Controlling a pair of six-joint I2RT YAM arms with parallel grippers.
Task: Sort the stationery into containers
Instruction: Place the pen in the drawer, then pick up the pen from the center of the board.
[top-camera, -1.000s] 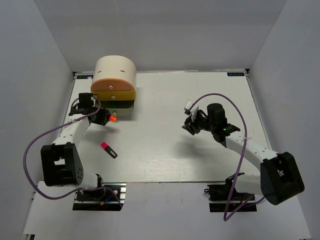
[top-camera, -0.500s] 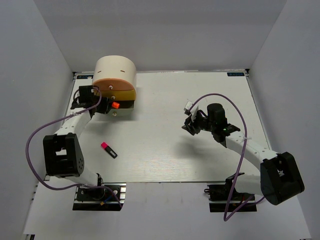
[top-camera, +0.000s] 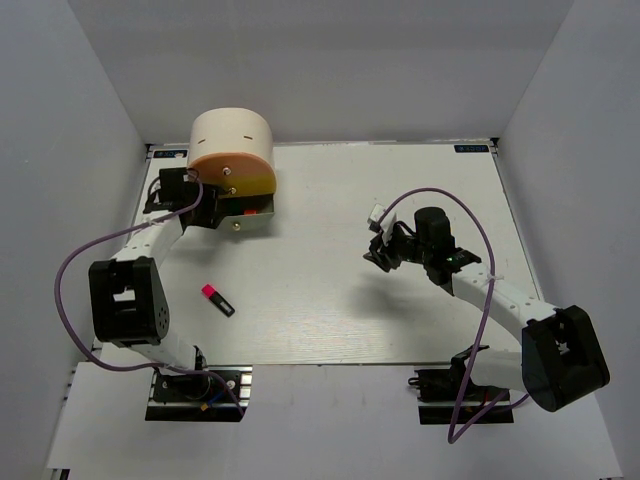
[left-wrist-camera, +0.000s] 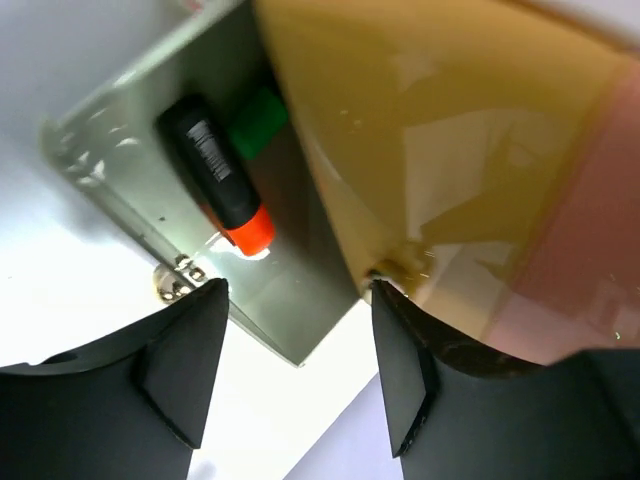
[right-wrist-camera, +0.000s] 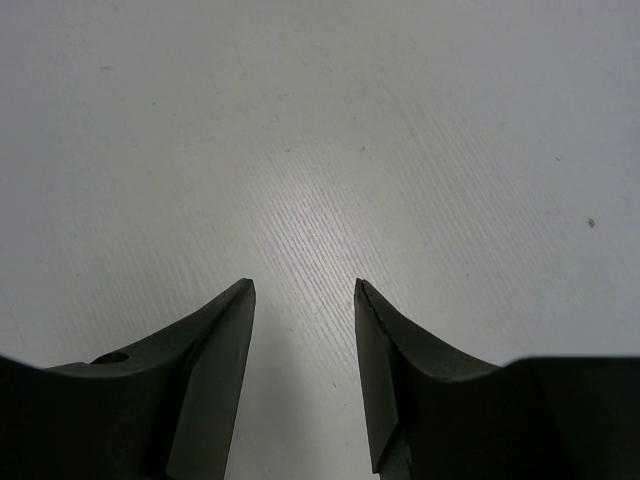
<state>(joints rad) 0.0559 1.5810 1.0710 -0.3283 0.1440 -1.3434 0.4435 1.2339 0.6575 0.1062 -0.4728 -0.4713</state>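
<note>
The cream cabinet (top-camera: 232, 138) stands at the back left, with its orange drawer (top-camera: 236, 176) and yellow drawer (left-wrist-camera: 420, 130) shut. The dark lowest drawer (left-wrist-camera: 130, 180) is pulled out. In it lies a black marker with an orange cap (left-wrist-camera: 217, 187), beside a green cap (left-wrist-camera: 262, 120). My left gripper (left-wrist-camera: 297, 300) hangs open just over the drawer's front corner, holding nothing. A black marker with a pink cap (top-camera: 217, 300) lies on the table in front of the left arm. My right gripper (top-camera: 385, 250) hovers open over bare table (right-wrist-camera: 320, 150), with nothing between its fingers.
The drawer's small knob (left-wrist-camera: 175, 281) sticks out toward me just past the left fingertip. White walls close in the table (top-camera: 350, 310) on three sides. The left arm's purple cable (top-camera: 75, 275) loops out over the table's left edge.
My left gripper carried the orange-capped marker from the table up to the open lowest drawer and opened; the marker now lies in the drawer. The right arm has not moved.
</note>
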